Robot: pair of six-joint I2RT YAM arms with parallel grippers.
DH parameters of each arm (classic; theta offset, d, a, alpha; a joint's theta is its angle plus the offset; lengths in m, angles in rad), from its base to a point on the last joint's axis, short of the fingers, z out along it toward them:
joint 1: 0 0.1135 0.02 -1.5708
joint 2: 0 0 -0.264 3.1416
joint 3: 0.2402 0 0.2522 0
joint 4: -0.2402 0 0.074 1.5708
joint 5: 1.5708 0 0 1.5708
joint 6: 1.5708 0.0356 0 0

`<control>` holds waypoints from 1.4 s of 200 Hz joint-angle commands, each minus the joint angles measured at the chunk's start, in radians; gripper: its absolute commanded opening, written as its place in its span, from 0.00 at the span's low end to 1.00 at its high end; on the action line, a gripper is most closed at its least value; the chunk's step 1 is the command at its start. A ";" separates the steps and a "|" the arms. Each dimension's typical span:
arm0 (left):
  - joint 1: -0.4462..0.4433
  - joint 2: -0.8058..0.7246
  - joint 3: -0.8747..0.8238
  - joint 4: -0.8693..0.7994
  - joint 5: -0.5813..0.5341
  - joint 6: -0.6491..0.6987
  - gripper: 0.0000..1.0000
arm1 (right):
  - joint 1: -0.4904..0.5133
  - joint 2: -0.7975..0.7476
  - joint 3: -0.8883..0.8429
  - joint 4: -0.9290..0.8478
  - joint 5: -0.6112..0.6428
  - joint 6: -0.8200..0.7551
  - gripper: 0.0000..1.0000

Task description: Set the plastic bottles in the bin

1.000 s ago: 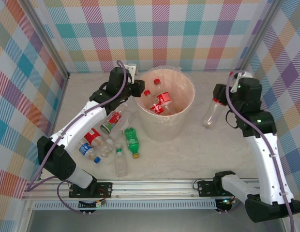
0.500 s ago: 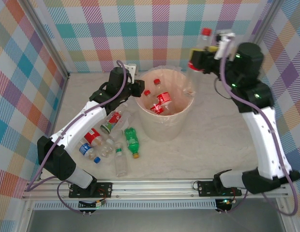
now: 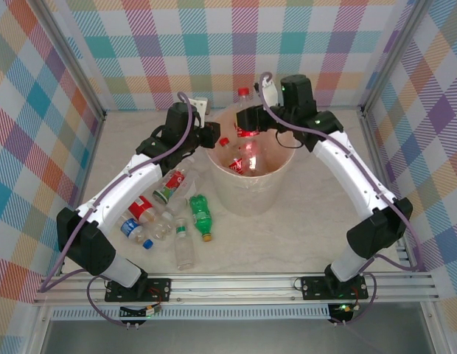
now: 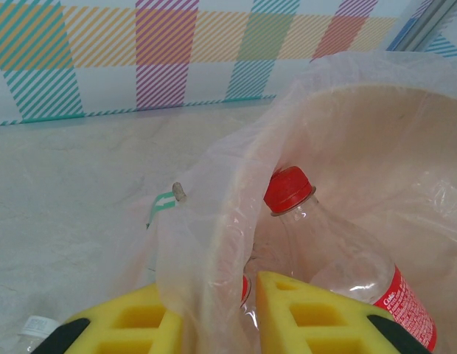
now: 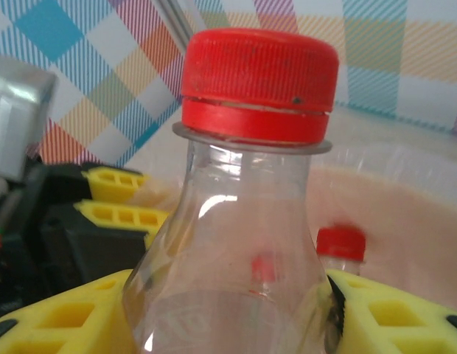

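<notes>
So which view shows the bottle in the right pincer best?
Right wrist: the bottle sits close up in the right pincer, red cap and clear neck sharp. Top external shows it small, upright over the bin. Left wrist looks at the bin's rim and another bottle inside.

Open worktop (image 3: 324, 214) right of bin (image 3: 250, 188); front-left crowded with loose bottles (image 3: 169, 214); left rim taken by clamped left gripper (image 3: 212, 135), far rim by right gripper (image 3: 247, 122) with its bottle (image 3: 244, 103).

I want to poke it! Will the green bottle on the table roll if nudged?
Probably: the green bottle lies on its side and looks round, so it could roll. It seems thin plastic, so likely light and easy to shove.
</notes>
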State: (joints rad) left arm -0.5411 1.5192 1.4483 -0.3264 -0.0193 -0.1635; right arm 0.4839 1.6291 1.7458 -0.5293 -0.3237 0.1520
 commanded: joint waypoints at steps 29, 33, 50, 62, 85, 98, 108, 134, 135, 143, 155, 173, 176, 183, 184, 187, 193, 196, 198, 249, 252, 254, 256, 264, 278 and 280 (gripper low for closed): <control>-0.031 0.024 -0.056 -0.177 0.047 0.018 0.27 | 0.005 -0.044 -0.134 0.074 -0.030 0.037 0.34; -0.031 0.026 -0.057 -0.177 0.047 0.018 0.27 | 0.006 -0.042 -0.141 0.072 -0.031 0.034 0.35; -0.031 0.031 -0.056 -0.178 0.047 0.018 0.27 | 0.006 -0.037 -0.160 0.060 -0.031 0.020 0.37; -0.031 0.034 -0.056 -0.177 0.047 0.018 0.27 | 0.005 -0.032 -0.176 0.055 -0.025 0.014 0.38; -0.031 0.038 -0.056 -0.178 0.045 0.018 0.27 | 0.006 -0.030 -0.186 0.035 -0.026 0.002 0.44; -0.031 0.039 -0.057 -0.179 0.044 0.020 0.27 | 0.006 -0.031 -0.166 0.010 -0.022 0.007 0.50; -0.031 0.041 -0.057 -0.179 0.044 0.019 0.27 | 0.005 -0.033 -0.141 -0.011 -0.020 0.008 0.56; -0.031 0.043 -0.056 -0.180 0.044 0.021 0.27 | 0.006 -0.062 -0.089 -0.053 0.012 0.002 0.71; -0.031 0.042 -0.057 -0.180 0.043 0.022 0.27 | 0.006 -0.063 -0.088 -0.053 0.014 0.001 0.72; -0.030 0.042 -0.056 -0.180 0.042 0.022 0.26 | 0.007 -0.074 -0.080 -0.066 0.036 -0.005 0.77; -0.031 0.042 -0.055 -0.180 0.042 0.022 0.27 | 0.006 -0.087 -0.065 -0.092 0.071 -0.015 0.80; -0.031 0.041 -0.054 -0.181 0.043 0.022 0.27 | 0.005 -0.105 -0.066 -0.112 0.103 -0.023 0.82; -0.031 0.041 -0.054 -0.180 0.043 0.022 0.27 | 0.005 -0.109 -0.068 -0.114 0.106 -0.023 0.82; -0.031 0.040 -0.055 -0.180 0.044 0.023 0.27 | 0.006 -0.116 -0.072 -0.117 0.109 -0.022 0.82; -0.031 0.040 -0.055 -0.180 0.043 0.023 0.27 | 0.006 -0.116 -0.074 -0.117 0.109 -0.022 0.82; -0.031 0.041 -0.054 -0.180 0.043 0.022 0.27 | 0.006 -0.119 -0.076 -0.118 0.109 -0.019 0.82; -0.031 0.042 -0.054 -0.180 0.044 0.022 0.27 | 0.005 -0.122 -0.082 -0.116 0.106 -0.016 0.80; -0.031 0.042 -0.055 -0.180 0.044 0.022 0.27 | 0.005 -0.123 -0.084 -0.116 0.103 -0.012 0.80; -0.031 0.042 -0.055 -0.180 0.044 0.022 0.27 | 0.006 -0.123 -0.085 -0.114 0.100 -0.010 0.79; -0.031 0.052 -0.056 -0.178 0.051 0.019 0.27 | 0.038 -0.032 -0.089 -0.059 0.011 0.053 0.57; -0.031 0.052 -0.055 -0.179 0.051 0.020 0.27 | 0.044 -0.026 -0.090 -0.053 0.010 0.055 0.56; -0.032 0.050 -0.055 -0.178 0.051 0.020 0.27 | 0.047 -0.022 -0.091 -0.048 0.009 0.055 0.56; -0.031 0.050 -0.054 -0.179 0.051 0.019 0.27 | 0.051 -0.018 -0.091 -0.044 0.008 0.057 0.56; -0.031 0.049 -0.055 -0.179 0.050 0.019 0.27 | 0.060 0.001 -0.089 -0.028 0.000 0.064 0.56; -0.031 0.049 -0.057 -0.179 0.048 0.019 0.27 | 0.073 0.039 -0.094 -0.006 -0.011 0.081 0.55; -0.031 0.049 -0.056 -0.180 0.048 0.019 0.27 | 0.074 0.045 -0.094 -0.005 -0.011 0.081 0.55</control>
State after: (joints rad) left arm -0.5430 1.5192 1.4483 -0.3298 -0.0158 -0.1635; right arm 0.5316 1.6180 1.6451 -0.5869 -0.2893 0.2020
